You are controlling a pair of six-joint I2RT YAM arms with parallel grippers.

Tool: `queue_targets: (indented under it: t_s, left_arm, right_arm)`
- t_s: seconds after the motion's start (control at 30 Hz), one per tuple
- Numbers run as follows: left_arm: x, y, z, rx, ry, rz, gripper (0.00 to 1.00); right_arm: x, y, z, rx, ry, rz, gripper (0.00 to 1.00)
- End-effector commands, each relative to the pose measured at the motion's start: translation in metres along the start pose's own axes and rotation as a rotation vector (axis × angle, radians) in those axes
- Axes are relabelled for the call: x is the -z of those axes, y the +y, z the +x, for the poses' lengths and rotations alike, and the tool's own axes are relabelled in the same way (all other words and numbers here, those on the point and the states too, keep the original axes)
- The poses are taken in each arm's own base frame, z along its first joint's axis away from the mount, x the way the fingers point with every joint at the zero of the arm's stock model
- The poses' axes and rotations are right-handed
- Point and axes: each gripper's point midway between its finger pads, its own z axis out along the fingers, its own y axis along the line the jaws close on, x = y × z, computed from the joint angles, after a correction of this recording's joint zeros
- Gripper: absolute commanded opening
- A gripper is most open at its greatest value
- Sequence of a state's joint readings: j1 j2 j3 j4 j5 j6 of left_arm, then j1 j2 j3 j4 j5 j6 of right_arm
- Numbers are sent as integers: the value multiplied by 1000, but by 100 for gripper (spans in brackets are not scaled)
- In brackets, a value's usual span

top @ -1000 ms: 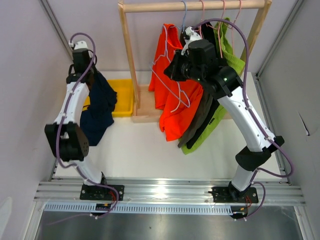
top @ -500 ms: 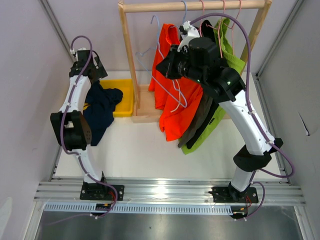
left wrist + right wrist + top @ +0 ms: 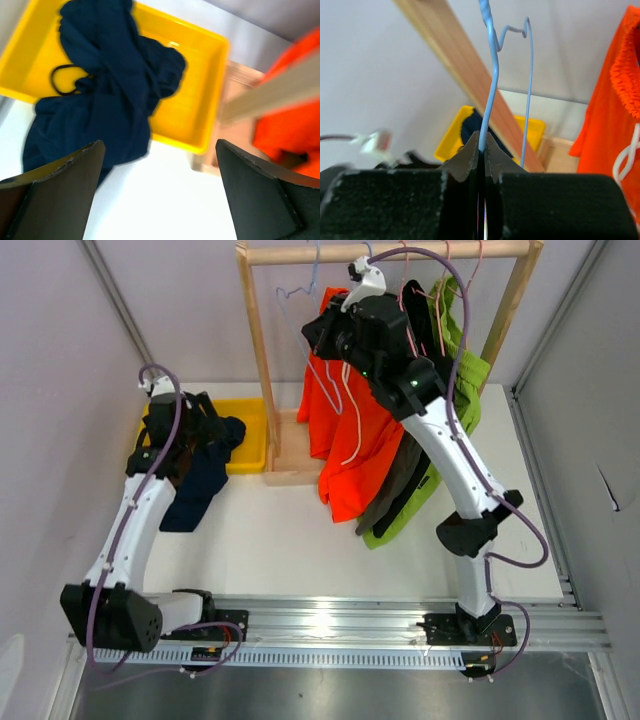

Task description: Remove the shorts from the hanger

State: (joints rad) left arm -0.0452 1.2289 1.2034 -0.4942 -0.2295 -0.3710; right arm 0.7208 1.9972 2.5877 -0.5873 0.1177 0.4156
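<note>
The navy shorts [image 3: 203,462] [image 3: 107,85] lie crumpled, partly in the yellow bin [image 3: 252,438] [image 3: 200,85] and partly on the table. My left gripper [image 3: 208,422] [image 3: 159,145] hangs open just above them, holding nothing. My right gripper [image 3: 320,335] [image 3: 481,136] is shut on the bare light-blue wire hanger [image 3: 297,288] [image 3: 491,75], up near the wooden rail [image 3: 400,252]. Orange shorts [image 3: 345,430] [image 3: 615,100] with a white drawstring hang from the rail on a blue hanger, a dark olive-grey pair [image 3: 398,480] and a lime green pair [image 3: 468,375] on pink ones.
The wooden rack's left post [image 3: 257,360] [image 3: 465,65] and base [image 3: 290,472] stand between the bin and the hanging clothes. Grey walls close in the table on both sides. Bare white tabletop [image 3: 300,540] lies in front of the rack.
My left gripper opened and let the navy shorts drop onto the bin, then drew back toward me. My right gripper raised the blue hanger toward the rail.
</note>
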Motion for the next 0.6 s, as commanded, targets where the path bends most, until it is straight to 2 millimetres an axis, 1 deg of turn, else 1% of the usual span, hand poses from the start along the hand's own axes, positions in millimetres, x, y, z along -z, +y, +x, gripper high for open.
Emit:
queue_targets:
  t_s: [0.0, 0.03, 0.07, 0.1, 0.13, 0.17, 0.2, 0.27, 0.3, 0.33, 0.37, 0.4, 0.43, 0.47, 0.5, 0.53, 0.57]
  left_arm:
    - [29, -26, -5, -4, -79, 93, 99]
    - [36, -29, -5, -10, -87, 102, 99]
    - [47, -29, -10, -5, -113, 107, 99]
    - [53, -31, -12, -6, -121, 117, 99]
    - [59, -35, -10, -16, -120, 132, 99]
    - [66, -35, -14, -14, -135, 132, 99]
    - [78, -40, -22, -11, -163, 157, 99]
    - [90, -46, -29, -11, -185, 183, 99]
    - [94, -52, -29, -17, -188, 202, 99]
    - [98, -54, -32, -17, -196, 210, 99]
    - [99, -55, -30, -23, -190, 210, 99]
    - [100, -58, -27, -29, -184, 214, 99]
    - [100, -59, -24, -30, -178, 218, 99]
    - [100, -59, -20, -31, -169, 219, 99]
    - [103, -62, -19, -36, -168, 232, 99]
    - [100, -61, -10, -46, -153, 229, 99]
    - [105, -60, -9, -42, -159, 235, 99]
  right_arm:
    - [-21, -6, -29, 19, -160, 24, 0]
    - [-25, -8, -29, 22, -170, 31, 0]
    - [-30, -11, -27, 24, -174, 40, 0]
    - [-31, -13, -26, 25, -174, 43, 0]
    - [-32, -14, -25, 20, -173, 51, 0]
    - [-32, -17, -21, 17, -157, 59, 0]
    - [-29, -15, -17, 17, -144, 59, 0]
    - [-24, -13, -14, 24, -133, 63, 0]
    - [-16, -12, -13, 32, -123, 68, 0]
    - [-12, -9, -10, 35, -117, 64, 7]
    - [-6, -8, -13, 38, -119, 71, 48]
    - [-5, -12, -6, 46, -103, 86, 66]
    - [9, -9, -19, 48, -122, 87, 77]
    - [16, -12, -21, 55, -117, 112, 87]
    - [23, -13, -25, 62, -121, 124, 89]
    - [37, -12, -37, 72, -138, 128, 92]
    - [45, -16, -40, 81, -138, 154, 93]
